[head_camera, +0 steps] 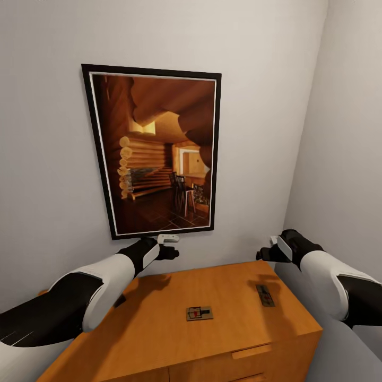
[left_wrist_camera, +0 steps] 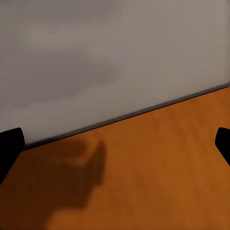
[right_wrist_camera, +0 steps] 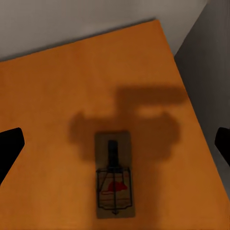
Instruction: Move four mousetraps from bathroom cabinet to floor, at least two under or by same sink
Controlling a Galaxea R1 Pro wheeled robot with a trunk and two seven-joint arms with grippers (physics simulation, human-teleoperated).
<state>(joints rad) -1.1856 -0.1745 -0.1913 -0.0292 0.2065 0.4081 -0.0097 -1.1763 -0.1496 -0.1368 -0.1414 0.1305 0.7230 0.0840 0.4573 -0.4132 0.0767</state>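
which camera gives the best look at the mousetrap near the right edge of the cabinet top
The right wrist view: that mousetrap lies centred and large there, wire and red spot clear. The head view shows it small and dark by the cabinet edge. The left wrist view faces bare wood.

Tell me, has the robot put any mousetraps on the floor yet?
Nothing looks done yet. At least three mousetraps lie on the cabinet top: one in the middle, one near the right edge, one at the left, partly hidden by the left arm. The right gripper hovers open above the right-edge trap; the left gripper hovers open over bare wood. Neither holds anything. Picking up and moving to the floor is all left.
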